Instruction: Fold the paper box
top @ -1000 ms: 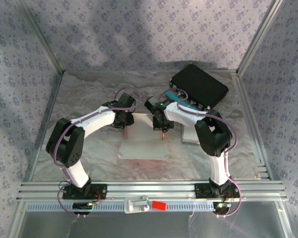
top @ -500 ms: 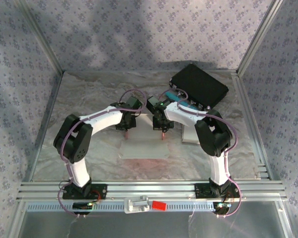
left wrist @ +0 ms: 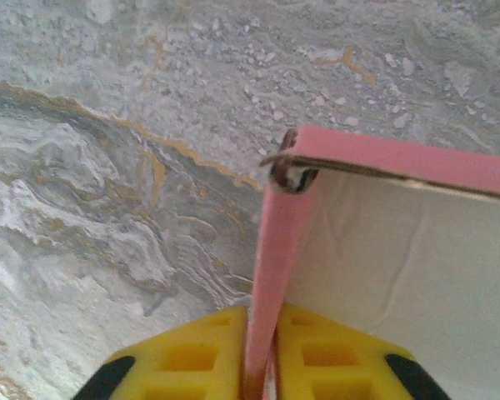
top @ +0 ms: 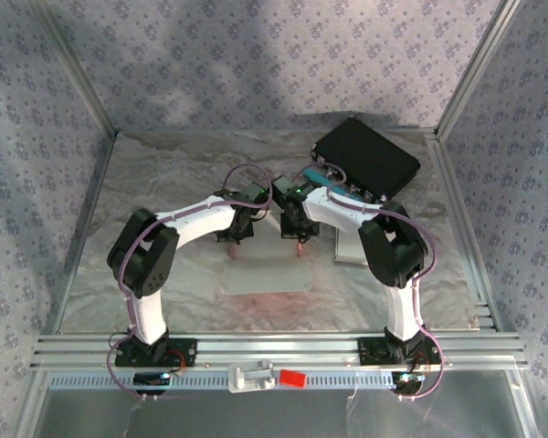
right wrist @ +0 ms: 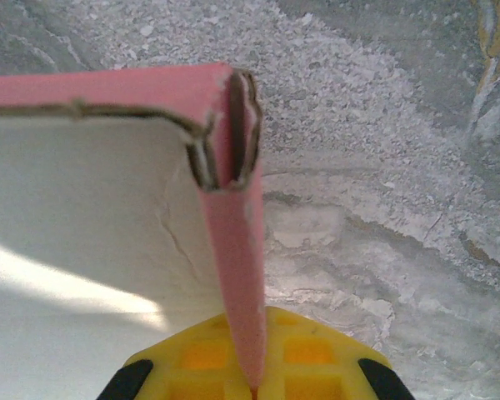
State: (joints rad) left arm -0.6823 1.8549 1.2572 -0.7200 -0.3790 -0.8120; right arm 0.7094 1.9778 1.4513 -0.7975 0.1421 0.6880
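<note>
The left gripper (left wrist: pixel 261 337) and right gripper (right wrist: pixel 248 337) clamp jaws on the paper box's (top: pixel 267 278) walls at 11 and 1 o'clock.

The paper box (left wrist: pixel 400 250) is pink on its outer faces and plain white inside; the left gripper (left wrist: pixel 261 371) and right gripper (right wrist: pixel 254 367) carry yellow pads (left wrist: pixel 183 362). The table (left wrist: pixel 108 208) is grey, marbled with ochre veins. The walls (top: pixel 256 55) show a lilac small-flower repeat, the case (top: pixel 365 160) at 1 o'clock is black, and the arms (top: pixel 192 219) are white with black joints.
</note>
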